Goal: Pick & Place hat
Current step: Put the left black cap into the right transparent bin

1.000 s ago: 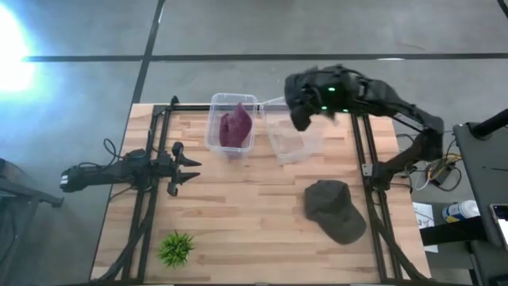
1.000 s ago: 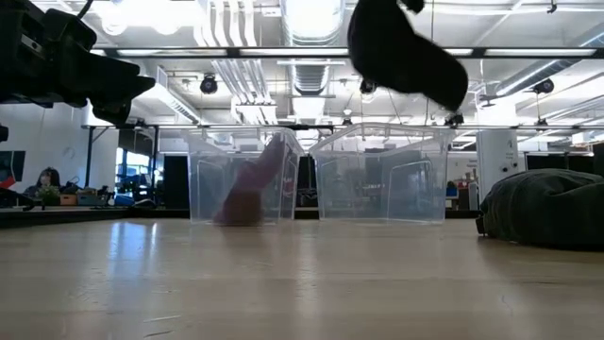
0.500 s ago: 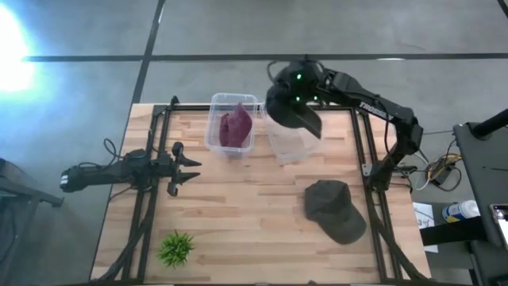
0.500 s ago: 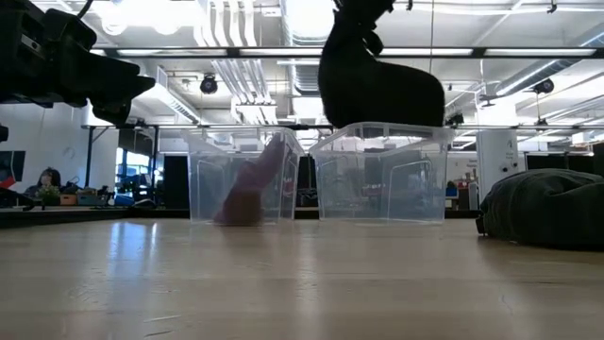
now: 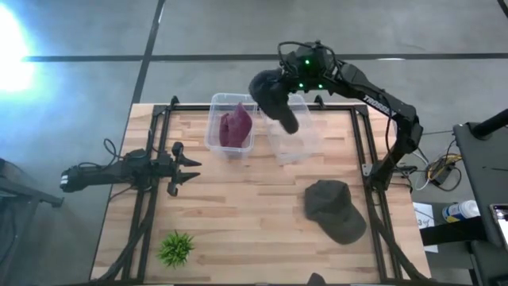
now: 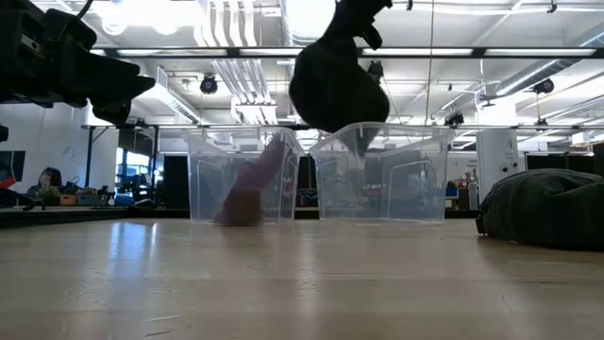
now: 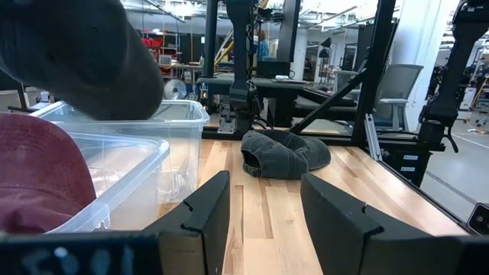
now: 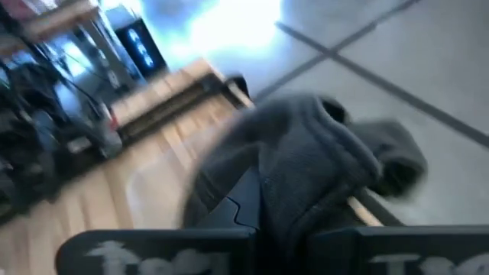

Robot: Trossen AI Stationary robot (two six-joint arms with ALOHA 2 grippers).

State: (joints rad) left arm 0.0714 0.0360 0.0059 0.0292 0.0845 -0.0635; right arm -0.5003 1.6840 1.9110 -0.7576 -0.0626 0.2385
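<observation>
My right gripper (image 5: 290,82) is shut on a dark grey hat (image 5: 274,100), which hangs in the air over the far side of the two clear bins. In the low view the hat (image 6: 335,85) hangs just above the rim of the empty right bin (image 6: 382,175). The left bin (image 5: 232,123) holds a maroon hat (image 5: 236,125). A second dark hat (image 5: 335,210) lies flat on the table at the near right. My left gripper (image 5: 188,168) is open and empty, level over the table's left part. My right gripper pinches a bunched fold of the dark grey hat's cloth (image 8: 306,179) between its two fingers. The hat hangs slack below the gripper (image 6: 335,90), lifted clear of the bins and the table. Which part of the hat it has cannot be told.
A small green plant (image 5: 176,248) stands near the table's near left corner. Black frame rails (image 5: 151,199) run along the table's left and right sides. Bare wood lies between the bins and the near edge.
My right gripper has swung toward the table's left with the dark grey hat, from over the right bin's far right corner to above the gap between the two bins. The hat has swung with it and now hangs bunched rather than spread out.
</observation>
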